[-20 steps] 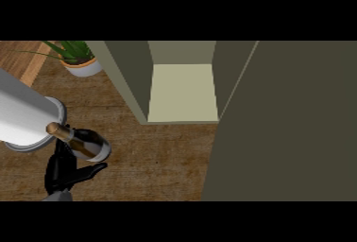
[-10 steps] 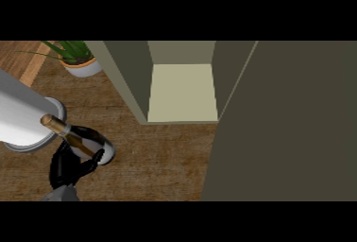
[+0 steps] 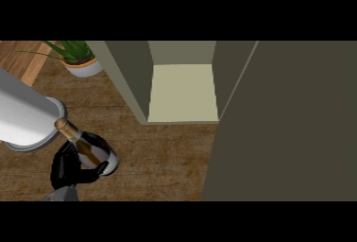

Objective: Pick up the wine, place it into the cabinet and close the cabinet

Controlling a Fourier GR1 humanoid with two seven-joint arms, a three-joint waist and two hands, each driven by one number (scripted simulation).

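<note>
Head view: left hand (image 3: 67, 166) grips wine (image 3: 95, 151), neck pointing upper-left.

A brown wood-grain bench (image 3: 167, 156) carries three things: an olive-grey cabinet (image 3: 129, 80) standing open at the centre, its door (image 3: 293, 118) swung out to the right; a potted plant (image 3: 78, 61) in a white pot at the far left; and a pale grey cylinder (image 3: 21, 116) on a round base at the left edge.

Single head view, set close above, looks steeply down on the counter (image 3: 160, 156), open cabinet (image 3: 185, 92) at upper centre.
</note>
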